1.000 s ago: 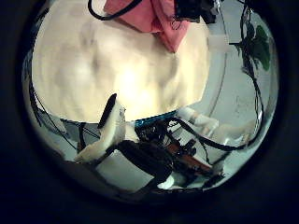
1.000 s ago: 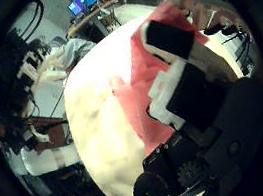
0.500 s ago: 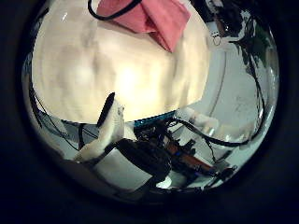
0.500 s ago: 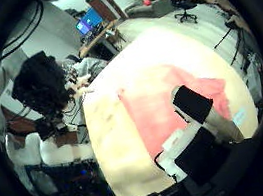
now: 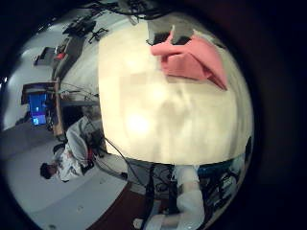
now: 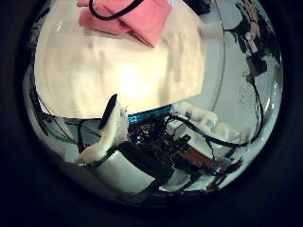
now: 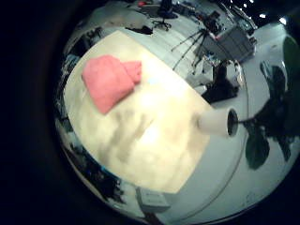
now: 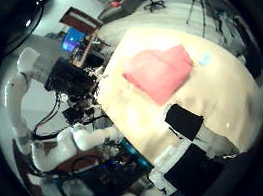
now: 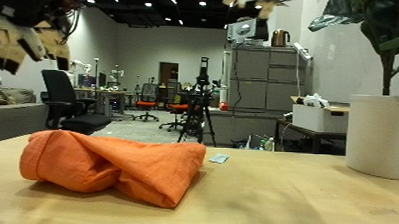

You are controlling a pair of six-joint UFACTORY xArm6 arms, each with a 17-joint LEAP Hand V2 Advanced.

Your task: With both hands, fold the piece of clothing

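Observation:
An orange piece of clothing lies folded in a thick bundle on the tan table. Nothing touches it. My left hand hangs high above the bundle's end, fingers loose and empty. Only a bit of my right hand shows at the top edge, far above the table. The palm views see the cloth small and far below. A left finger is straight, and the right fingers are relaxed with nothing in them.
A white plant pot stands at the table's edge on the right hand's side. A small blue tag lies on the table beside the cloth. A grey cabinet and office chairs stand beyond the table.
The right hand has let go of the cloth and risen well above the table. The left palm view has shifted, with the cloth sliding toward its edge.

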